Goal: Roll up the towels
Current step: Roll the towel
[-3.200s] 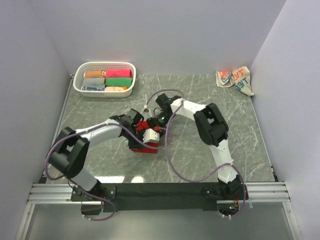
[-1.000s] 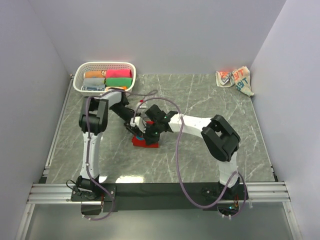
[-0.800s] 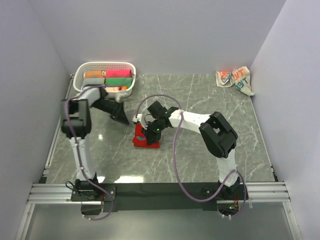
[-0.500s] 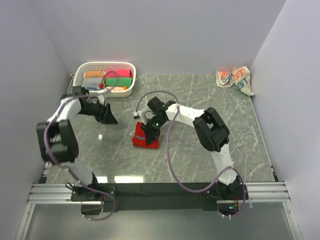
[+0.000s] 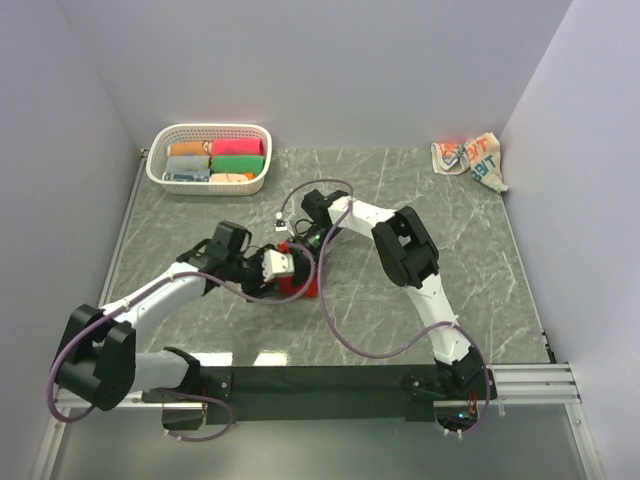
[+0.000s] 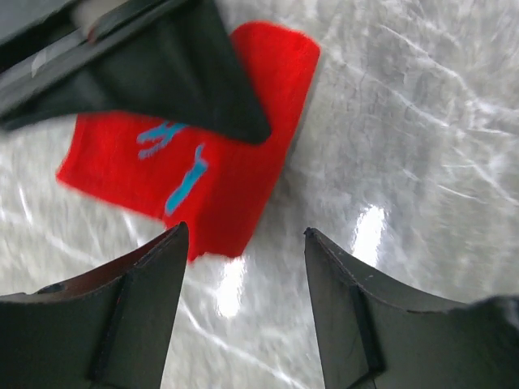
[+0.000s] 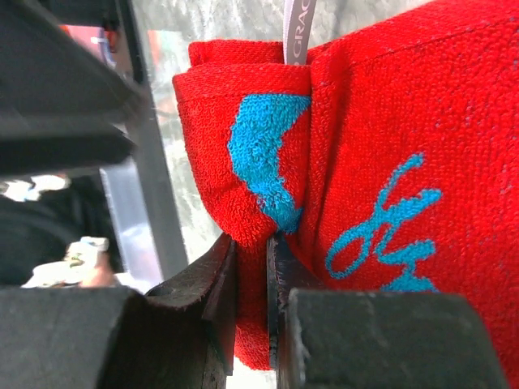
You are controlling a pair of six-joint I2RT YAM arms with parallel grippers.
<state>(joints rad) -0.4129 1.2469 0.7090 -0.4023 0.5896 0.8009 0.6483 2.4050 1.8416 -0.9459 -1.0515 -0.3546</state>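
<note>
Grey marbled table (image 5: 400,190) between pale walls carries the work, and the red towel (image 5: 299,286) lies near its middle as a short, thick packet with blue lettering. The right gripper (image 7: 251,247) is clamped on a fold at one end of it, its jaws nearly together with red cloth pinched between them. The left gripper (image 6: 243,237) hovers just over the towel's near edge with its jaws apart and nothing between them. Judging by this, the red towel is somewhere mid-roll: doubled over and bulky, but not a finished cylinder. Whether the fold in the right jaws is the start of a roll or only a tuck cannot be made out, since both arms cover most of the cloth from above. The cream towel (image 5: 470,158) sits crumpled in the far right corner, well apart from both arms and not yet started. At the far left a white basket (image 5: 158,172) holds several rolled towels (image 5: 237,163), so part of the job looks done. The red towel's underside and far end are hidden.
</note>
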